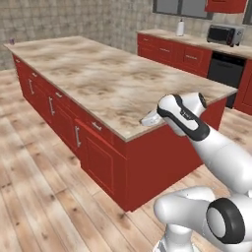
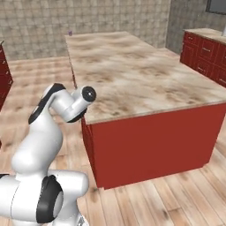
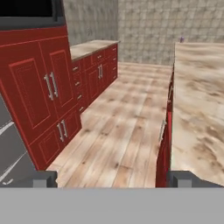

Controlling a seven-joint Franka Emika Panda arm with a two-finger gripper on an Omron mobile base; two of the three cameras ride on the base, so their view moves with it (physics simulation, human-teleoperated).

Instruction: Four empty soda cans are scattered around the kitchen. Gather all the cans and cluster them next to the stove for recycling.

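Folded low beside the island counter (image 1: 98,74), arm holds its claw (image 3: 113,178) wide, empty.

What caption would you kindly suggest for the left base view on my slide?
Robot arm folded beside the red kitchen island, a tiny purple can at its far corner.

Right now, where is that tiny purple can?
The purple can stands at the far corner of the island counter, close to the tiled wall; in the right base view it sits at the counter's far left corner.
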